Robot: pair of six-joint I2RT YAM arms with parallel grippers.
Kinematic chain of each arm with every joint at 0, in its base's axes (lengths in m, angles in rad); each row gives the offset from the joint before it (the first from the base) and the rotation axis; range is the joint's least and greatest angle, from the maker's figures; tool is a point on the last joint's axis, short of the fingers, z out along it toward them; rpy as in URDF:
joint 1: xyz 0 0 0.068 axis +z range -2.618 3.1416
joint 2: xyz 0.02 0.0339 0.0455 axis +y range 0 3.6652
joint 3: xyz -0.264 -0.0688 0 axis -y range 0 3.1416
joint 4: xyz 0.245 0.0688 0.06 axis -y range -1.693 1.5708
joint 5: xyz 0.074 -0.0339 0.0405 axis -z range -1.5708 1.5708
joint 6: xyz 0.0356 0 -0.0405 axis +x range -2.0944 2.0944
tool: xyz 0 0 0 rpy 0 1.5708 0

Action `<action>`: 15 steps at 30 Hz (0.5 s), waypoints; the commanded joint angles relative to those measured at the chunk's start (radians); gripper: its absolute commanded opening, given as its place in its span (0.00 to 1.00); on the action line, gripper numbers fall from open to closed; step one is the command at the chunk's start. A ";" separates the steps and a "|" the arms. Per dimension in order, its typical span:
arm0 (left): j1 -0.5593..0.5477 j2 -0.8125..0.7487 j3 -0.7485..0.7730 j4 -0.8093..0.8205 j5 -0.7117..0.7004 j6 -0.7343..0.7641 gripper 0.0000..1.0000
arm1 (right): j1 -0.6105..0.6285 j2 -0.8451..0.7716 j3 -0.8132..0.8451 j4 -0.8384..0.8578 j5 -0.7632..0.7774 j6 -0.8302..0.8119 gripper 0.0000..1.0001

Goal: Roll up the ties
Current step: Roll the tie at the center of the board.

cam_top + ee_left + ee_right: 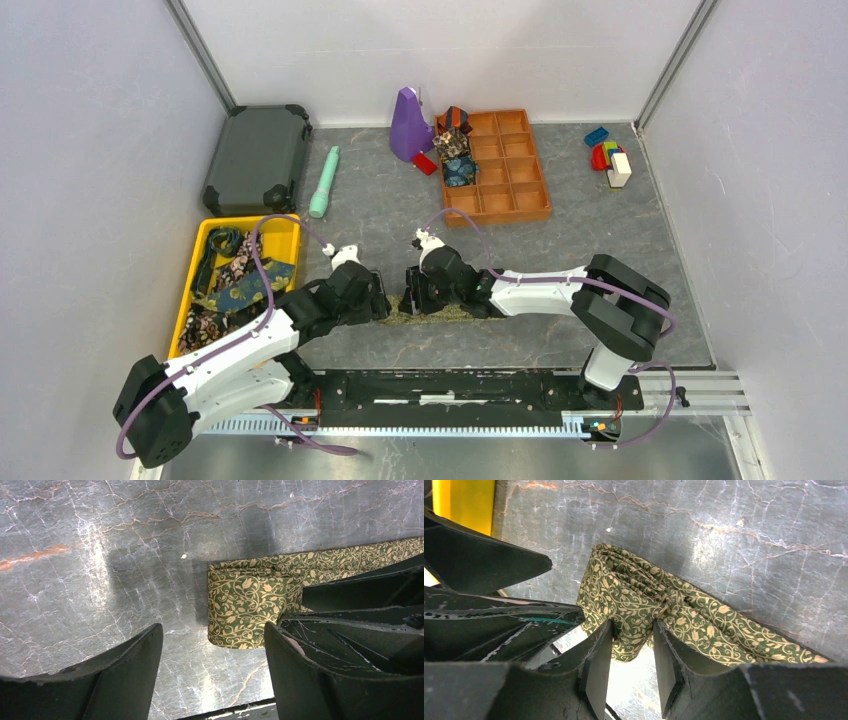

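— How do the jaws stand?
— The right gripper (633, 630) pinches a bunched fold of the olive-gold tie (624, 587). The left gripper (212, 630) is spread wide and grips nothing, just beside the tie's folded end.
— And where does the tie lie?
— On the grey table (400, 200), near its front edge, between the two arms. Other ties (235, 280) sit heaped in the yellow bin (283, 238) on the left.

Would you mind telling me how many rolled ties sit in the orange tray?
3, in the left column of the orange tray: rear tie, middle tie, nearest tie. Others might hide beneath.
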State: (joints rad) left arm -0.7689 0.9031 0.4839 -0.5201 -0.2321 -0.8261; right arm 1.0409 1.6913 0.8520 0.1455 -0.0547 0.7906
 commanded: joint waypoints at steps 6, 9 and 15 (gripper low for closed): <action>0.015 -0.015 -0.002 0.088 0.057 0.089 0.81 | -0.012 0.017 -0.034 0.011 0.017 -0.028 0.40; 0.027 -0.015 -0.017 0.123 0.090 0.103 0.81 | -0.019 0.020 -0.047 0.019 0.011 -0.032 0.40; 0.062 -0.039 -0.060 0.184 0.164 0.129 0.81 | -0.037 0.020 -0.072 0.030 -0.001 -0.041 0.39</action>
State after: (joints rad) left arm -0.7315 0.8986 0.4541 -0.4232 -0.1425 -0.7662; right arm 1.0191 1.6974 0.8104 0.1753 -0.0635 0.7799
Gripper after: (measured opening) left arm 0.808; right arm 0.398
